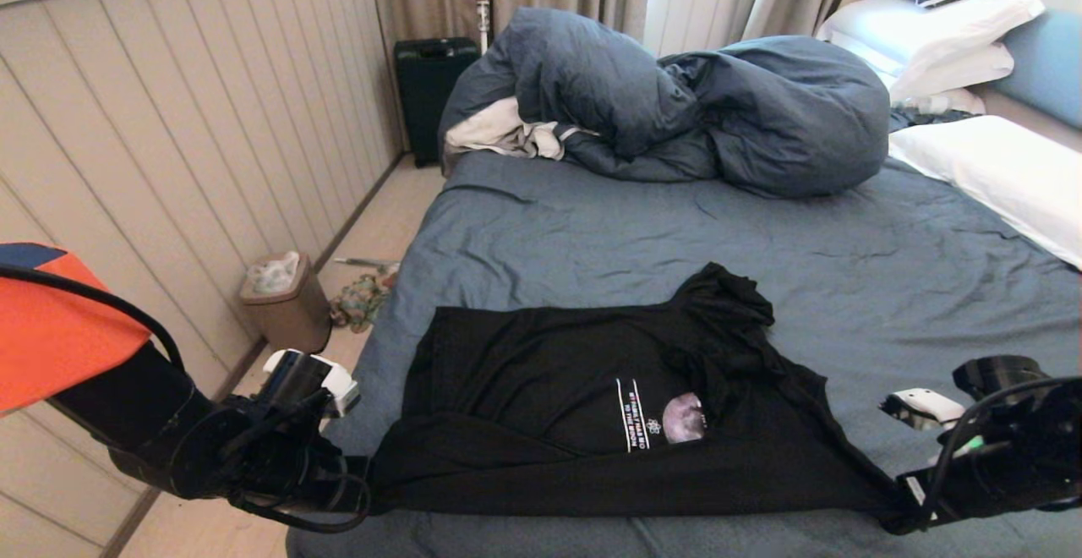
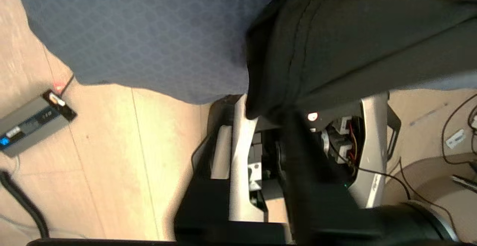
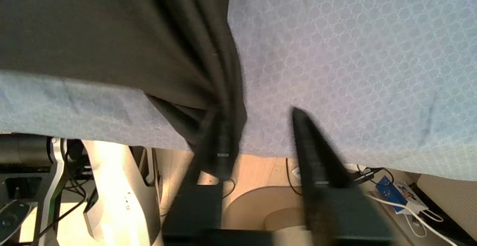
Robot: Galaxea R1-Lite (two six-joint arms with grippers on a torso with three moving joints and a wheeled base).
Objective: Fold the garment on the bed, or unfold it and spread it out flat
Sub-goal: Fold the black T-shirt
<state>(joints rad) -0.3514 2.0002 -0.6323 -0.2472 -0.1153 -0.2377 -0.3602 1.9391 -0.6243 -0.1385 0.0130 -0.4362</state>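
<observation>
The garment [image 1: 541, 389], a black T-shirt with a grey moon print and white lettering, lies on the bed [image 1: 634, 220] near its front edge. Its near hem is drawn out sideways between my two grippers, and its far right part is bunched up. My left gripper [image 1: 359, 490] is at the hem's left corner. In the left wrist view the left gripper [image 2: 259, 108] is open, and the garment [image 2: 354, 33] corner hangs between its fingers. My right gripper [image 1: 900, 503] is at the right corner. The right gripper [image 3: 259, 115] is open, and the garment [image 3: 93, 26] edge drapes against one finger [image 3: 220, 141].
A bulky slate-blue duvet [image 1: 676, 101] with a white-grey cloth [image 1: 499, 131] is piled at the bed's far side. White pillows [image 1: 997, 169] lie on the right. On the floor to the left stand a waste bin [image 1: 283, 300] and a dark suitcase [image 1: 431, 93], beside a panelled wall.
</observation>
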